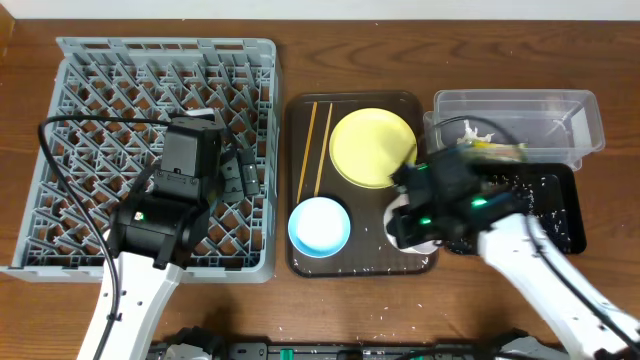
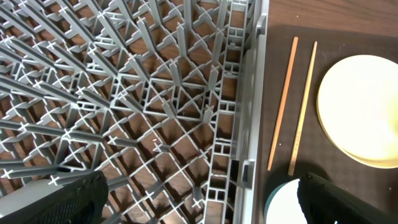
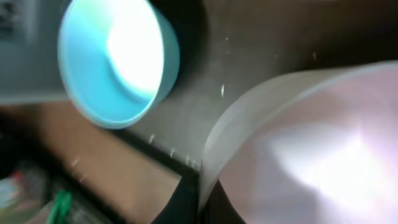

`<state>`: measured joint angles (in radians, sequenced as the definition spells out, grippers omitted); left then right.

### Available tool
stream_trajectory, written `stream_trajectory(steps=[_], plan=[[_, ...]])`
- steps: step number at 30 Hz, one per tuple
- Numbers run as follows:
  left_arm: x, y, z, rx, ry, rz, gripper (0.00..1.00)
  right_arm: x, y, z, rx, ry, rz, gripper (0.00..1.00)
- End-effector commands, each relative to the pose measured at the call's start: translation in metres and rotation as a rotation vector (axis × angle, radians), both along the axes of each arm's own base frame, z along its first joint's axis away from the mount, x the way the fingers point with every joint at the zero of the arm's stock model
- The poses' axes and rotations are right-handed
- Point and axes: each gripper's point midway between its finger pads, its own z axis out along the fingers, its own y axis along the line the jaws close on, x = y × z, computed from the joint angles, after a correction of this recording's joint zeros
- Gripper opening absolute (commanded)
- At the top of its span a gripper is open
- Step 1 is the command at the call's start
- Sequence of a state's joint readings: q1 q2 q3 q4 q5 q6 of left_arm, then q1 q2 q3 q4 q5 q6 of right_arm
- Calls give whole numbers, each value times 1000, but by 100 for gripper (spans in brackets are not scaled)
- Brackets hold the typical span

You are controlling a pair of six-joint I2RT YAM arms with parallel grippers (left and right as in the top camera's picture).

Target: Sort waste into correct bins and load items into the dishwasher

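Wood table (image 1: pixel 350 60) — left fingers (image 2: pixel 62 199) spread, right fingers (image 3: pixel 179 205) pinch beige bowl (image 3: pixel 311 143) rim.

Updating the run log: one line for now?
left claw open above dish rack | right claw shut on beige bowl rim | plate, blue bowl, chopsticks on tray

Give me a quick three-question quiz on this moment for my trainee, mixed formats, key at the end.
1. True or false: the yellow plate sits on the dark brown serving tray.
2. What does the right end effector grip? A) light blue bowl B) beige bowl C) yellow plate
3. How many chopsticks lie on that tray?
Key: 1 true; 2 B; 3 two.
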<state>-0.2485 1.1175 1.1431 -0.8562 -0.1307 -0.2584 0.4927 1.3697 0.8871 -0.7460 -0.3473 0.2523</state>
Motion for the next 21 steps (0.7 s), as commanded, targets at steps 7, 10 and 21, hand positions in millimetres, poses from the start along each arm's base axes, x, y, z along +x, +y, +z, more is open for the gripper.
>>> stream_trajectory(steps=[7,10,21], plan=[[1,-52,10,-273,6,-144,98,2,16,-35,-164,5,-130,33],[10,-60,17,-280,-40,-168,98,8,16,-3,-105,-71,-131,63],[65,-144,-71,-78,38,-420,82,35,-78,104,78,-322,-491,67]])
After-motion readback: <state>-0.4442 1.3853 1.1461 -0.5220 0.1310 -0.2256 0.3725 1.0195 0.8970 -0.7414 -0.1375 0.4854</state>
